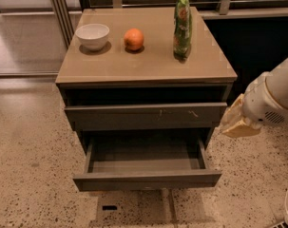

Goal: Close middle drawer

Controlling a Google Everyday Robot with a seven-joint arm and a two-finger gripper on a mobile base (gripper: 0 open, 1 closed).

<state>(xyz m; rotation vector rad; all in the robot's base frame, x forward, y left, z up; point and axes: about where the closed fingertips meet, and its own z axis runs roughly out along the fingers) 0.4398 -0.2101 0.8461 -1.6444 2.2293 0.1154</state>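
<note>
Speckled floor [29,175], grey-brown cabinet [148,63]. The gripper [236,122] hangs off the cabinet's right side; whether it is open or closed cannot be told. The middle drawer [147,179] stands pulled out, below-left of the gripper. Rigid, probably free-running: push the flat, handleless front at mid-width.

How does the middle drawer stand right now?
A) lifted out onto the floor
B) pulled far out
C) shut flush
B: the middle drawer juts well forward of the cabinet, with the end effector off to its right, apart from it.
</note>
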